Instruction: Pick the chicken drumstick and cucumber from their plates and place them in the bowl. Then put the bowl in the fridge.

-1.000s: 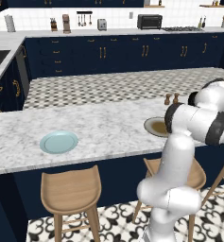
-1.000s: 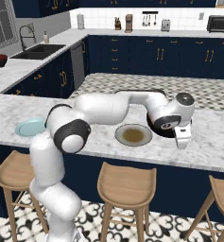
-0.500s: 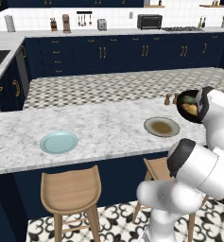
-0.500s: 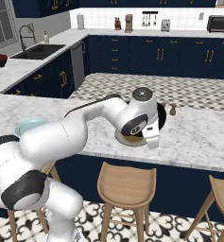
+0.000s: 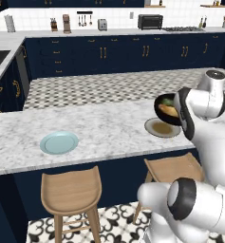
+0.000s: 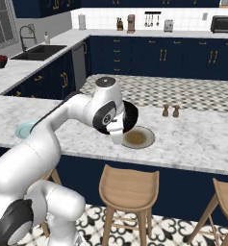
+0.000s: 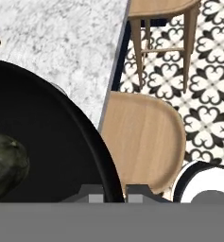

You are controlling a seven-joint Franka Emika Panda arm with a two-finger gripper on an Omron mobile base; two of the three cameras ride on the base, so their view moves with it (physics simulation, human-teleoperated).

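The black bowl [image 5: 168,109], holding the cucumber [image 7: 4,163] and the chicken drumstick [image 5: 169,111], hangs tipped in the air above the grey-beige plate [image 5: 161,128], its rim pinched edge-on by the clenched gripper [image 7: 114,194] at the counter's [image 5: 99,133] stool-side edge.

Two base views flanking the arm, sharing the marble counter [image 5: 99,128], hand view close, looking down

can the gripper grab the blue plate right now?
Probably not. The gripper is shut on the rim of the black bowl, lifted above the grey-beige plate with food inside. The blue plate lies far off along the counter.
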